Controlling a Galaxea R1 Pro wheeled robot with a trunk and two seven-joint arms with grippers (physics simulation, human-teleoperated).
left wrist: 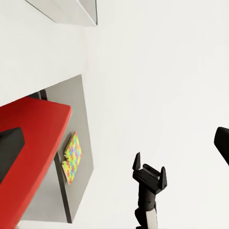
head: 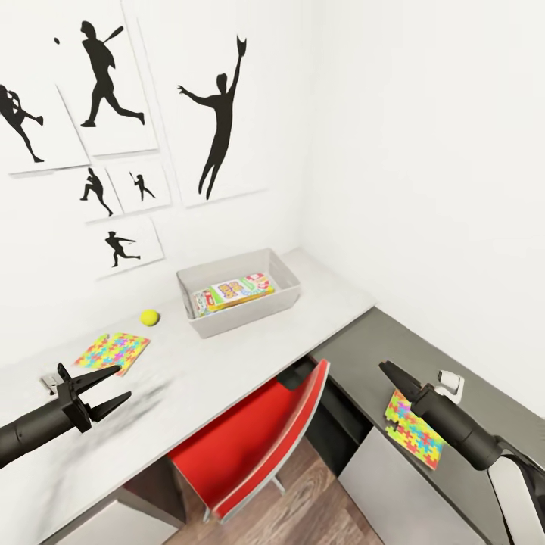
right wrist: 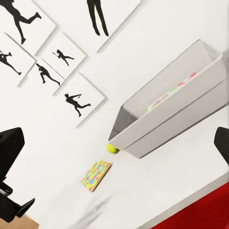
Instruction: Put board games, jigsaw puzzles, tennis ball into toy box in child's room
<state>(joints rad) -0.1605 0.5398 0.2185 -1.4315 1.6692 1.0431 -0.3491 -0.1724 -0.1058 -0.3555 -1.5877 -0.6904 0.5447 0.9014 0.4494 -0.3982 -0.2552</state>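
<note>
Two jigsaw puzzles (head: 113,353) (head: 415,428) could be nudged off the table (head: 250,356); both grippers (head: 110,386) (head: 387,369) are spread wide, empty.

Toy box (head: 281,303), pale grey open bin with sloped sides, sitting on pale speckled tabletop (head: 227,356) near corner. Inside, printed board game boxes (head: 231,293) lying flat, side by side; exact count hard to tell. Tennis ball (head: 150,317), small yellow-green, resting on tabletop just beside box's left end. One jigsaw puzzle (head: 112,352), multicolour panel, lying flat on pale top, left of ball. Second jigsaw puzzle (head: 412,428) lying flat on dark grey top, well apart from box.
</note>
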